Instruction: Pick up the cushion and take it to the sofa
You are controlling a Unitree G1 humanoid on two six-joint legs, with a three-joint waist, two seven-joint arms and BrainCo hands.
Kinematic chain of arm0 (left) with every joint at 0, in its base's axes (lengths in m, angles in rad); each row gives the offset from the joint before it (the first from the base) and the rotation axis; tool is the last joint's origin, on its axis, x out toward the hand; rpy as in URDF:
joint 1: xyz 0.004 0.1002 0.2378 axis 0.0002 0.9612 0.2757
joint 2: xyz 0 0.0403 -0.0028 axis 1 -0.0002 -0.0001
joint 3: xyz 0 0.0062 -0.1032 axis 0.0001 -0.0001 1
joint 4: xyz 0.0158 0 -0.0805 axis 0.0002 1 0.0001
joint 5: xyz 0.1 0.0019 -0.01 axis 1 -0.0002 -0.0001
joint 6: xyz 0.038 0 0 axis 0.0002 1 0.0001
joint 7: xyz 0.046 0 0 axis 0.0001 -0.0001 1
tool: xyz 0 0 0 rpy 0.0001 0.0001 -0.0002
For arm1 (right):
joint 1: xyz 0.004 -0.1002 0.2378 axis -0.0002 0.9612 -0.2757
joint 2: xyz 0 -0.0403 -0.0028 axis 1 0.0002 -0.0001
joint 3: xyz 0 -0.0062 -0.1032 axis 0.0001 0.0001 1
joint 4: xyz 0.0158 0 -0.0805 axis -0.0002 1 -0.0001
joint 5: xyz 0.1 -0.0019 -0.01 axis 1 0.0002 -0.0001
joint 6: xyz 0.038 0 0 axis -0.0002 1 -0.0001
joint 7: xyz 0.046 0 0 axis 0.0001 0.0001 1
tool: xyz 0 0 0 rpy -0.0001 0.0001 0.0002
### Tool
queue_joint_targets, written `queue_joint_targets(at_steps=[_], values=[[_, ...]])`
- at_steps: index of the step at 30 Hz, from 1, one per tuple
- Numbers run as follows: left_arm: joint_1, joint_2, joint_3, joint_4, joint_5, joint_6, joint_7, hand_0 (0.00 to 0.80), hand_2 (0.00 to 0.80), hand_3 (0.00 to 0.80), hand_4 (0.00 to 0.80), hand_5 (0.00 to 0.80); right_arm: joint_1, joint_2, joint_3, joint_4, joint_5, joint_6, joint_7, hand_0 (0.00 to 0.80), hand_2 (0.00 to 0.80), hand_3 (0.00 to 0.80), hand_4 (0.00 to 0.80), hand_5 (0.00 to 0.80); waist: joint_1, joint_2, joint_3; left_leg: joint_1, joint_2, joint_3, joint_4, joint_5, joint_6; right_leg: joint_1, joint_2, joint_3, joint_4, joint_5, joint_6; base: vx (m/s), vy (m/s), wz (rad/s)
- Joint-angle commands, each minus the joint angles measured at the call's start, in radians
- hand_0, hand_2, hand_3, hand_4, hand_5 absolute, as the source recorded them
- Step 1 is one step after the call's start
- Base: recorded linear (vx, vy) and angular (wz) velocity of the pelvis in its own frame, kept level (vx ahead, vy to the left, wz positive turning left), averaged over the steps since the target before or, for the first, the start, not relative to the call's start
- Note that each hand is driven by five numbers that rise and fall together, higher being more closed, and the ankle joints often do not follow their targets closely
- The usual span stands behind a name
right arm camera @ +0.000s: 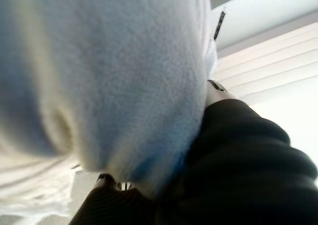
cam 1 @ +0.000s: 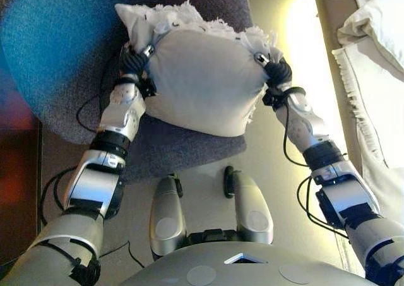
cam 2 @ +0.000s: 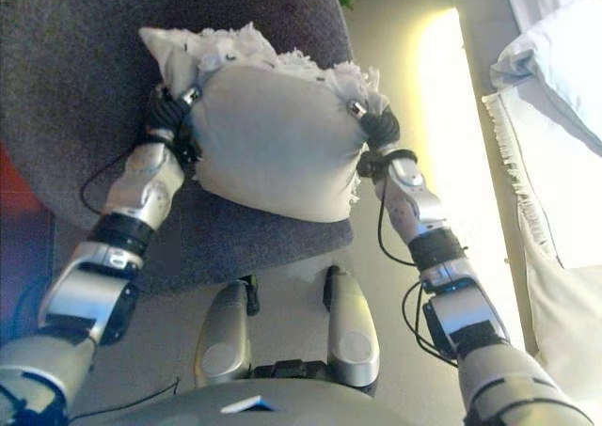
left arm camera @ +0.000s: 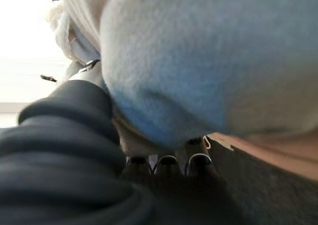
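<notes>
I hold the white cushion (cam 1: 199, 77) between both hands above the grey chair (cam 1: 189, 144); my left hand (cam 1: 134, 60) and right hand (cam 1: 276, 71) press its sides, fingers hidden underneath.

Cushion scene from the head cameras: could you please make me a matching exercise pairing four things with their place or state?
Things:
1. cushion
2. left hand
3. right hand
4. grey chair

Places or states:
A. pressed against the cushion's right side
B. under the cushion
C. held between both hands
D. pressed against the cushion's left side

Pairs: 1-C, 2-D, 3-A, 4-B
</notes>
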Motion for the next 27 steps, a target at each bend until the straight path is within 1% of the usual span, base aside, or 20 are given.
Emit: queue_joint_targets(at_steps=[1, 5, 9, 10, 11, 19, 22, 27], values=[[-0.215, -0.073, -0.084, -0.063, -0.074, -0.07, -0.06, 0.8, 0.8, 0.8, 0.8, 0.8, -0.211, 0.051, 0.031, -0.042, 0.087, -0.07, 0.061, 0.8, 0.8, 0.8, 0.8, 0.8, -0.014, 0.034, -0.064, -0.021, 0.015, -0.044, -0.017, 0.07, -0.039, 0.075, -0.021, -0.021, -0.126, 0.106, 0.006, 0.022, -0.055, -0.11], [-0.276, -0.095, -0.109, -0.004, -0.124, -0.043, -0.042, 0.8, 0.8, 0.8, 0.8, 0.8, -0.266, 0.066, 0.045, 0.05, 0.131, -0.04, 0.048, 0.8, 0.8, 0.8, 0.8, 0.8, -0.017, 0.034, -0.054, -0.044, 0.019, -0.056, 0.005, 0.067, -0.046, 0.051, -0.027, -0.024, -0.102, 0.102, 0.006, 0.009, -0.043, -0.05], [-0.286, -0.093, -0.113, 0.043, -0.17, -0.03, -0.014, 0.8, 0.8, 0.8, 0.8, 0.8, -0.284, 0.071, 0.073, 0.118, 0.128, 0.003, 0.024, 0.8, 0.8, 0.8, 0.8, 0.8, -0.022, 0.036, -0.045, -0.05, 0.02, -0.063, 0.017, 0.063, -0.049, 0.038, -0.028, -0.019, -0.082, 0.093, 0.003, 0.033, 0.004, -0.1], [-0.286, -0.093, -0.114, 0.05, -0.175, -0.031, -0.005, 0.524, 0.524, 0.524, 0.524, 0.524, -0.286, 0.072, 0.078, 0.127, 0.13, 0.006, 0.022, 0.471, 0.471, 0.471, 0.471, 0.471, -0.023, 0.036, -0.042, -0.052, 0.021, -0.063, 0.02, 0.064, -0.049, 0.035, -0.029, -0.018, -0.08, 0.092, 0.002, 0.024, 0.008, -0.04], [-0.286, -0.092, -0.113, 0.056, -0.179, -0.03, 0.001, 0.0, 0.0, 0.0, 0.0, 0.0, -0.288, 0.072, 0.081, 0.135, 0.135, 0.007, 0.023, 0.0, 0.0, 0.0, 0.0, 0.0, -0.024, 0.036, -0.04, -0.055, 0.022, -0.063, 0.022, 0.064, -0.05, 0.032, -0.03, -0.017, -0.077, 0.092, 0.001, 0.0, 0.0, 0.0], [-0.258, -0.066, -0.093, 0.05, -0.168, -0.027, 0.043, 0.0, 0.0, 0.0, 0.0, 0.0, -0.258, 0.061, 0.077, 0.113, 0.148, 0.001, 0.014, 0.0, 0.0, 0.0, 0.0, 0.0, -0.027, 0.031, -0.036, -0.027, 0.03, -0.058, 0.002, 0.073, -0.052, 0.053, -0.031, -0.017, -0.083, 0.09, 0.003, 0.052, -0.006, -0.03], [-0.247, -0.046, -0.091, 0.04, -0.179, -0.037, 0.022, 0.0, 0.0, 0.0, 0.0, 0.0, -0.246, 0.044, 0.067, 0.09, 0.153, 0.0, 0.008, 0.0, 0.0, 0.0, 0.0, 0.0, -0.026, 0.029, -0.048, -0.01, 0.033, -0.056, -0.023, 0.087, -0.053, 0.072, -0.029, -0.021, -0.108, 0.099, 0.004, 0.07, -0.019, -0.02], [-0.19, 0.001, -0.052, -0.011, -0.159, -0.063, 0.019, 0.0, 0.0, 0.0, 0.0, 0.0, -0.193, 0.011, 0.033, 0.039, 0.138, -0.003, 0.003, 0.0, 0.0, 0.0, 0.0, 0.0, -0.018, 0.028, -0.069, 0.023, 0.036, -0.056, -0.061, 0.103, -0.054, 0.116, -0.024, -0.024, -0.15, 0.105, 0.004, 0.079, -0.001, -0.01]])
